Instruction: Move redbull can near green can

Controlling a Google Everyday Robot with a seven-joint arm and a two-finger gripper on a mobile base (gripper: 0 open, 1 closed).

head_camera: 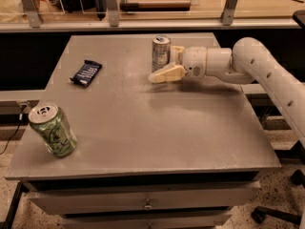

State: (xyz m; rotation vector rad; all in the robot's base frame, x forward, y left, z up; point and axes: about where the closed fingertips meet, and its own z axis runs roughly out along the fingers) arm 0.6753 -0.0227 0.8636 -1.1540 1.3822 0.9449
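Observation:
The redbull can [161,51], slim, silver and blue, stands upright at the far middle of the grey table [143,128]. My gripper [165,66] reaches in from the right at the end of the white arm [257,66] and is open. Its near finger [164,74] lies just in front of the can's base, and the other finger [177,53] sits close against the can's right side. The can is not gripped. The green can [53,130], stout with dark markings, stands at the table's near left corner, far from the redbull can.
A dark blue snack bar [86,72] lies on the far left of the table. A railing with glass panels [143,13] runs behind the table. Drawers [143,202] sit under the front edge. A chair base [281,209] stands at the lower right.

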